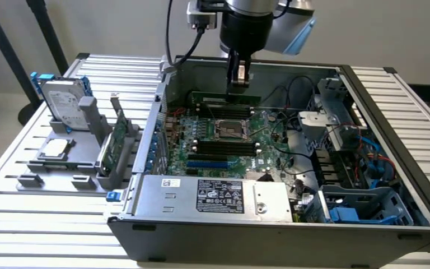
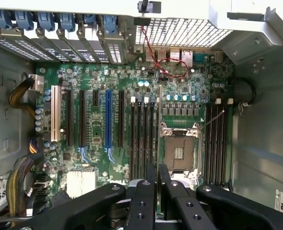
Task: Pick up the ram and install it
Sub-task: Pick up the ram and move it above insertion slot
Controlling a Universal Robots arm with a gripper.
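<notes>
- The desk (image 1: 43,238): ribbed bare aluminium slats, matt silver.
- The computer case (image 1: 275,235) (image 2: 261,143): grey sheet metal, dull on the outside, smooth and paler on the inner walls.
- The motherboard (image 1: 223,162) (image 2: 96,129): green circuit board with a slight sheen.
- The slots (image 2: 108,120) on it: smooth black, white and blue plastic.
- The socket frame (image 1: 230,128) (image 2: 180,132): bare metal, bright and shiny.
- The power supply (image 1: 166,199): plain grey metal box, matt.
- Its label (image 1: 219,197): printed, paper-like, flat finish.
- The hard drive (image 1: 64,103): glossy metal top.
- The rails (image 1: 37,84) beside it: blue plastic.
- The holder (image 1: 51,167): grey plastic, matt.
- The hand (image 1: 237,88) (image 2: 157,175): black, smooth, matt fingers.
- The ram (image 1: 225,100): thin green circuit board.
</notes>
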